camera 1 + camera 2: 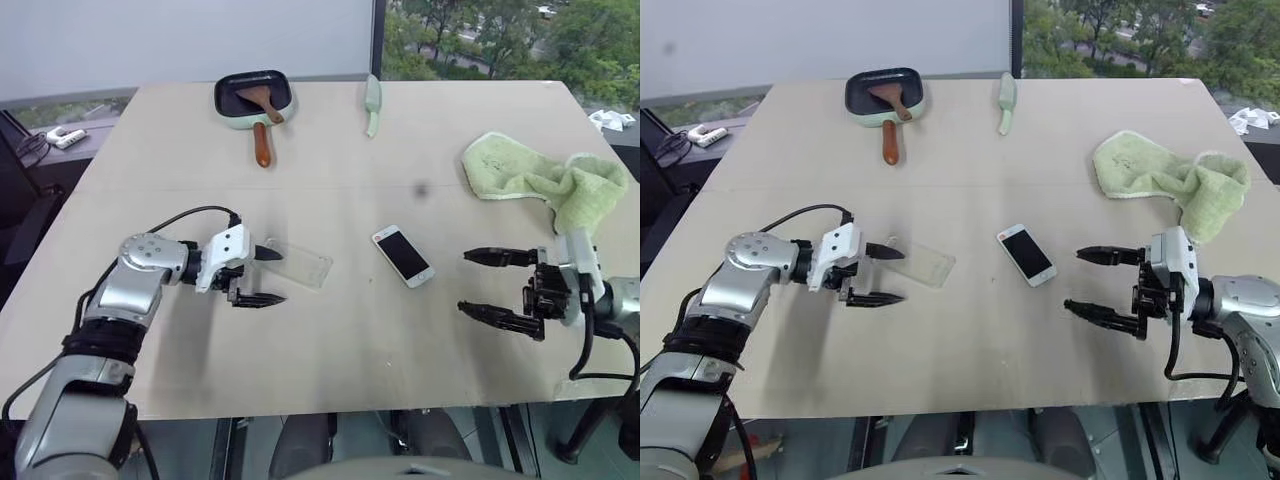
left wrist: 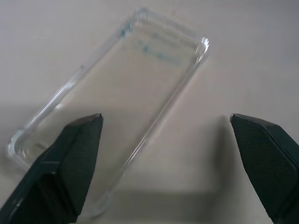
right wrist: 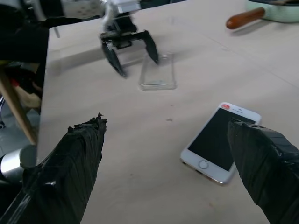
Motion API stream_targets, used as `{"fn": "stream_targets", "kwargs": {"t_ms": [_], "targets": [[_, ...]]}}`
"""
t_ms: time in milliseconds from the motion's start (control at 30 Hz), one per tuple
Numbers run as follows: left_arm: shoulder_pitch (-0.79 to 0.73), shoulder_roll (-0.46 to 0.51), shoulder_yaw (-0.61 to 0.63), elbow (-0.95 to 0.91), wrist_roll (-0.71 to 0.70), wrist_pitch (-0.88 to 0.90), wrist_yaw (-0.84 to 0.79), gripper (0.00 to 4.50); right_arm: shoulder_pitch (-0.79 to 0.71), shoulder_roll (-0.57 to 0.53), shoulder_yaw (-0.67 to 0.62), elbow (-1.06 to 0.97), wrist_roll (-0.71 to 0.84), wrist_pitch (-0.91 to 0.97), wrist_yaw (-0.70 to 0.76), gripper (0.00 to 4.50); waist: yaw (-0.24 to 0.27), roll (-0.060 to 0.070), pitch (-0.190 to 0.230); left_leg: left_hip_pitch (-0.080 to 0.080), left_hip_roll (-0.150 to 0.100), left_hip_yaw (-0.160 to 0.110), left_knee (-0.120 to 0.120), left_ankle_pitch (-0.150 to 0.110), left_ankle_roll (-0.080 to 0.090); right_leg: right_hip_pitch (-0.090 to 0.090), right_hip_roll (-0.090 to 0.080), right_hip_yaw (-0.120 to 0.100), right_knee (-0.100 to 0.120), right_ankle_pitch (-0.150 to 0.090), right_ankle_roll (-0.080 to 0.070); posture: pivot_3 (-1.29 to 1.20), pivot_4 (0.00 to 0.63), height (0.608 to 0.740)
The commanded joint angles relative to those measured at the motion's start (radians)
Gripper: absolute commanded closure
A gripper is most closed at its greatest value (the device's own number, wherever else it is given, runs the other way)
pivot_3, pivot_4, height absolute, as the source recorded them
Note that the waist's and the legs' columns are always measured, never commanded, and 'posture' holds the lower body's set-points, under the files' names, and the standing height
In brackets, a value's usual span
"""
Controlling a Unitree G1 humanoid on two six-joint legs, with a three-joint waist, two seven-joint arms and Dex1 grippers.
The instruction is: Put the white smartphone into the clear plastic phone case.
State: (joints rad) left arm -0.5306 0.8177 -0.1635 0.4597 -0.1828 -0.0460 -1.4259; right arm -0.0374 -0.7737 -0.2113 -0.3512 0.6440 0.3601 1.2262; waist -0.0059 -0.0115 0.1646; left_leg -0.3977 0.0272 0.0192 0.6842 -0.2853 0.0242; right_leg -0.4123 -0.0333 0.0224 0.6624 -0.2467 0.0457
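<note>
The white smartphone [image 1: 403, 255] lies screen up near the middle of the table, also seen as the phone [image 3: 219, 142] in the right wrist view. The clear plastic phone case [image 1: 297, 265] lies flat to its left; up close the case [image 2: 117, 93] is empty. My left gripper [image 1: 268, 276] is open at the case's left end, one finger over its edge, one on the near side, not gripping it. My right gripper [image 1: 480, 282] is open, pointing left, a short way right of the phone with nothing between its fingers.
A green pan [image 1: 252, 97] with a wooden spatula sits at the far side of the table [image 1: 340, 340]. A pale green utensil [image 1: 372, 105] lies beside it. A green towel [image 1: 545, 180] is bunched at the right edge, just behind my right arm.
</note>
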Motion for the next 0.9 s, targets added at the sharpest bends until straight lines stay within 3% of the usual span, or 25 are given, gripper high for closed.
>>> {"fn": "stream_targets", "kwargs": {"t_ms": [33, 133, 167, 233, 333, 400, 700, 833, 900], "targets": [[-0.027, -0.011, -0.006, 0.045, 0.025, -0.038, -0.024, 0.53, -0.002, -0.007, -0.031, -0.033, 0.027, -0.024, 0.005, 0.00, -0.002, 0.000, 0.000, 0.000, 0.000, 0.000, 0.000, 0.000, 0.000, 0.000, 0.000, 0.000, 0.000, 0.000, 0.000, 0.00, 0.150, 0.740], [-0.035, -0.021, -0.005, 0.060, 0.030, -0.042, -0.032, 1.82, -0.010, -0.006, -0.041, -0.034, 0.064, -0.010, 0.002, 0.00, -0.002, 0.000, 0.000, 0.000, 0.000, -0.001, 0.000, 0.000, 0.000, 0.000, 0.000, 0.000, 0.000, 0.000, 0.000, 0.00, 0.150, 0.740], [-0.034, -0.022, -0.004, 0.060, 0.032, -0.044, -0.033, 2.05, -0.012, -0.008, -0.041, -0.033, 0.069, -0.011, 0.003, 0.00, -0.002, 0.000, 0.000, 0.000, 0.000, -0.001, 0.000, 0.000, 0.000, 0.000, 0.000, 0.000, 0.000, 0.000, 0.000, 0.00, 0.150, 0.740], [-0.026, -0.024, -0.002, 0.051, 0.033, -0.047, -0.036, 3.21, -0.015, -0.016, -0.034, -0.029, 0.069, -0.017, 0.011, 0.00, -0.003, 0.000, 0.000, 0.000, 0.000, -0.002, 0.000, 0.000, 0.000, 0.000, 0.000, 0.000, 0.000, 0.000, 0.000, 0.00, 0.150, 0.740], [-0.004, -0.024, 0.003, 0.018, 0.029, -0.035, -0.033, 4.38, -0.022, -0.020, -0.022, -0.018, 0.060, -0.026, 0.018, 0.00, -0.003, 0.000, 0.000, 0.000, 0.000, -0.003, 0.000, 0.000, 0.000, 0.000, 0.000, 0.000, 0.000, 0.000, 0.000, 0.00, 0.150, 0.740], [0.019, -0.025, 0.010, -0.038, 0.016, 0.000, -0.020, 4.38, -0.027, -0.019, -0.016, -0.012, 0.055, -0.031, 0.021, 0.00, -0.003, 0.000, 0.000, 0.001, 0.000, -0.003, 0.000, 0.000, 0.000, 0.000, 0.000, 0.000, 0.001, 0.000, 0.000, 0.00, 0.150, 0.740], [0.221, -0.083, -0.012, -0.612, -0.079, 0.322, 0.133, 4.38, -0.020, -0.007, 0.001, -0.006, 0.036, -0.044, 0.016, 0.00, 0.002, -0.001, 0.000, -0.001, 0.003, -0.005, 0.001, 0.000, 0.000, 0.000, -0.001, 0.001, 0.000, 0.000, 0.000, 0.00, 0.150, 0.740], [0.237, -0.108, -0.052, -0.671, -0.048, 0.366, 0.189, 4.38, -0.025, -0.008, 0.011, 0.003, 0.019, -0.051, 0.014, 0.00, 0.001, -0.001, 0.000, 0.001, 0.000, -0.005, 0.001, 0.000, 0.000, 0.001, 0.000, 0.001, 0.001, 0.000, 0.000, 0.00, 0.150, 0.740], [0.240, -0.120, -0.066, -0.675, -0.040, 0.369, 0.210, 3.88, -0.028, -0.018, 0.022, 0.016, -0.015, -0.064, 0.007, 0.00, -0.003, -0.001, 0.000, 0.001, 0.000, -0.005, 0.001, 0.000, 0.000, 0.001, 0.000, 0.001, 0.001, 0.000, 0.000, 0.00, 0.150, 0.740]]}}
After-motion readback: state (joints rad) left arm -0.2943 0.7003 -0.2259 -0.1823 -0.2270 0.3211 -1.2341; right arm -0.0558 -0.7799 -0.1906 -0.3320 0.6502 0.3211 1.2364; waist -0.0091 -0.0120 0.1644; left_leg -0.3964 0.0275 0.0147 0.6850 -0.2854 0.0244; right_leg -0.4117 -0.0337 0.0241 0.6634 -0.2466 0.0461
